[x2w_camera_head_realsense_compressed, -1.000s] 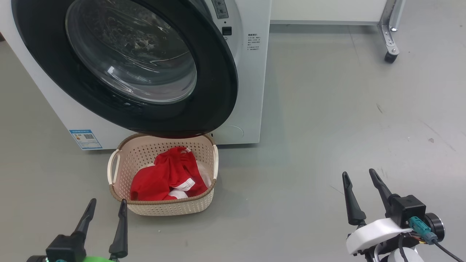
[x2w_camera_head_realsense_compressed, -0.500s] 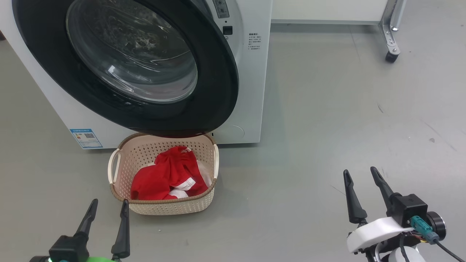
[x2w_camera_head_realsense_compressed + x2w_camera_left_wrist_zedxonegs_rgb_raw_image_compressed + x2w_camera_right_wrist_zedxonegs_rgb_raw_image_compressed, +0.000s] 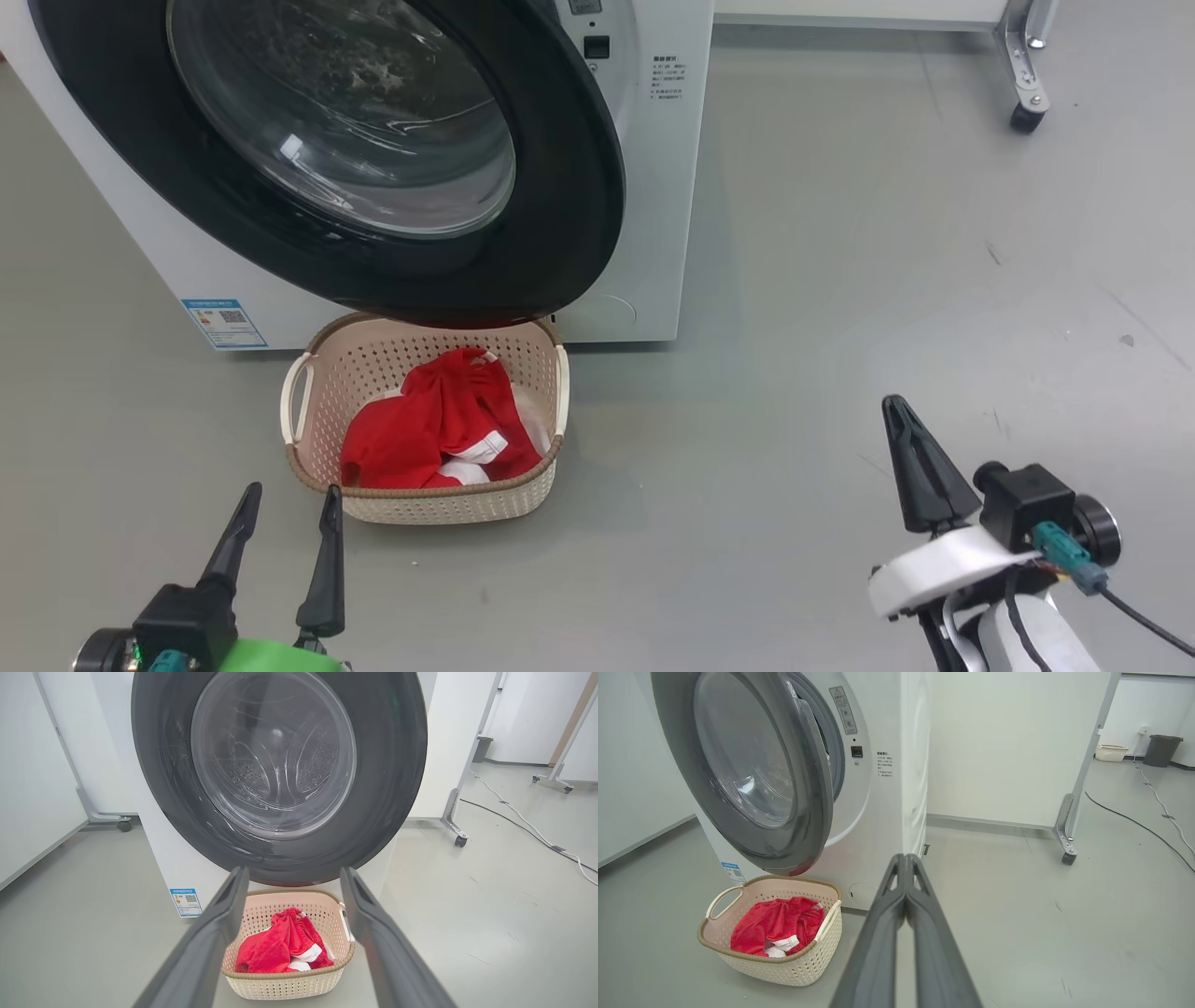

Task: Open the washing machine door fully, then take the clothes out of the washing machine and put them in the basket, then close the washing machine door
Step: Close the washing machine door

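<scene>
The washing machine point(image 3: 653, 205) stands ahead with its black-ringed door point(image 3: 560, 187) swung part-way open over the basket point(image 3: 425, 504). Red and white clothes point(image 3: 439, 425) lie in that cream basket on the floor. My left gripper point(image 3: 289, 499) hovers open just in front of the basket's near rim, empty. Off to the right over bare floor, my right gripper point(image 3: 898, 406) is shut on nothing. The left wrist view looks past open fingers point(image 3: 219, 919) at the door point(image 3: 387, 765) and the clothes point(image 3: 280, 949). In the right wrist view the closed gripper point(image 3: 905, 858) points at the machine's corner point(image 3: 887, 812), with the basket point(image 3: 798, 963) lower left.
A white partition on castor feet point(image 3: 1025, 117) stands behind the machine to the right. A cable point(image 3: 1148, 830) runs along the floor there, with a dark bin point(image 3: 1160, 749) and another small basket point(image 3: 1110, 752) far back.
My right gripper has shut; its two fingers stood apart in the earlier frames. The head camera has shifted a little, so everything sits slightly higher and further right.
</scene>
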